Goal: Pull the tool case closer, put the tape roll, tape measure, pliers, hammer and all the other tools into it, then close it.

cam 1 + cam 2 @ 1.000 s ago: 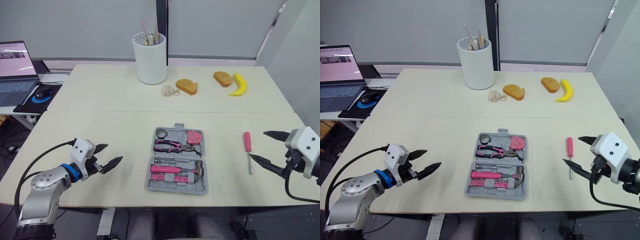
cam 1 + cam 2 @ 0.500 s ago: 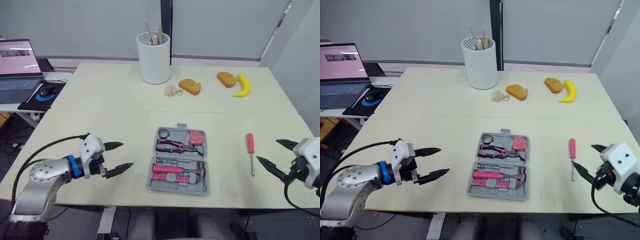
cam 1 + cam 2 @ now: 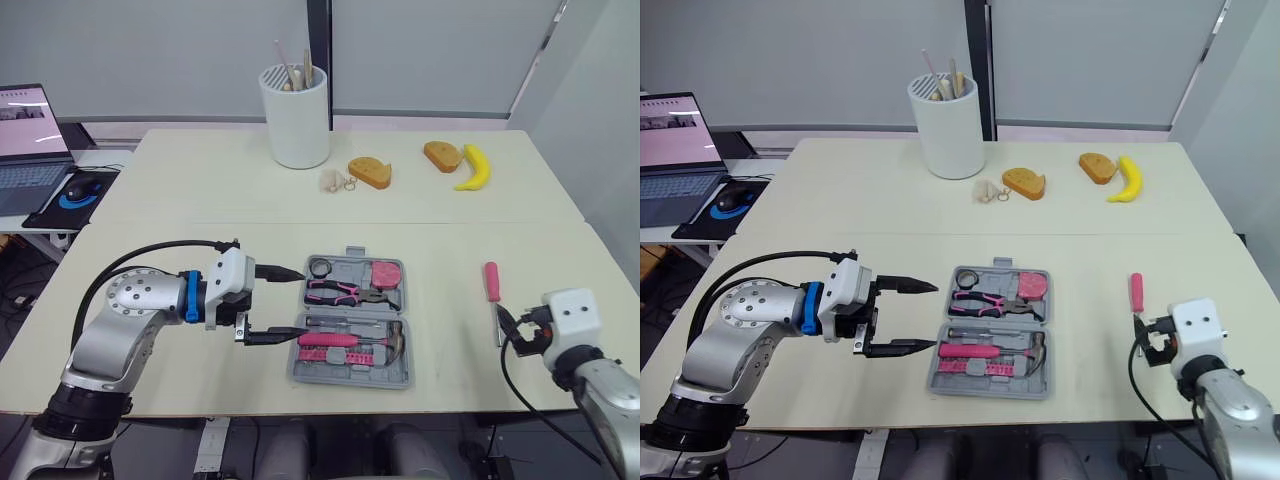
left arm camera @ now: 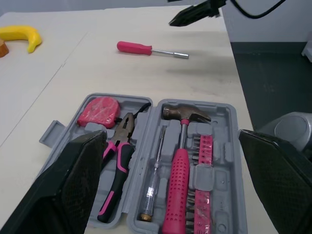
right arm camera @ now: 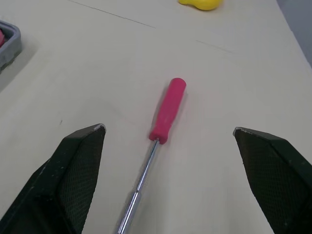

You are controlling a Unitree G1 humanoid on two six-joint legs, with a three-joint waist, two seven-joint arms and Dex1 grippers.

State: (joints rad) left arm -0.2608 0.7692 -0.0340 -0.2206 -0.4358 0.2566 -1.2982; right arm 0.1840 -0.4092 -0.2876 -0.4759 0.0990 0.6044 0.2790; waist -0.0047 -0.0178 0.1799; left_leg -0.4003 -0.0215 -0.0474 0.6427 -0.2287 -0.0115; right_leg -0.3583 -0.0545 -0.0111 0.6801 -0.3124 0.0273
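Head camera, tool case: I see the tool case point(image 3: 345, 380) lying open and flat on the table point(image 3: 200, 190), centred near the front edge.
Head camera, contents: the far half holds the tape roll point(image 3: 322, 267), pliers point(image 3: 345, 291) and tape measure point(image 3: 387, 273). The near half holds the hammer point(image 3: 350, 339).
Head camera, loose tool: a pink screwdriver point(image 3: 492, 290) lies on bare table well to the right of the case, handle pointing away from me.
Head camera, left gripper: the left gripper point(image 3: 300, 304) sits level at the case's left end with its fingers spread. One tip is by the tape-roll corner, the other by the near half. I cannot tell if they touch.
Head camera, right gripper: the right gripper point(image 3: 1148, 342) is just beside the screwdriver's shaft tip.
Head camera, background: a white holder point(image 3: 295, 120) and a banana point(image 3: 470, 168) are at the back of the table, and a laptop point(image 3: 25, 130) is on a side desk.
Left wrist, fingers: my two fingers point(image 4: 73, 185) stand wide apart, the open case between them, gripping nothing.
Left wrist, case: hammer, pliers and tape measure sit in moulded slots. A slim driver point(image 4: 153, 170) and a pink bit row point(image 4: 204, 161) flank the hammer.
Left wrist, beyond: the screwdriver lies past the case.
Right wrist, fingers: the fingers point(image 5: 73, 170) are wide apart and hold nothing.
Right wrist, screwdriver: it lies between them on the table, untouched, with the shaft toward the camera.
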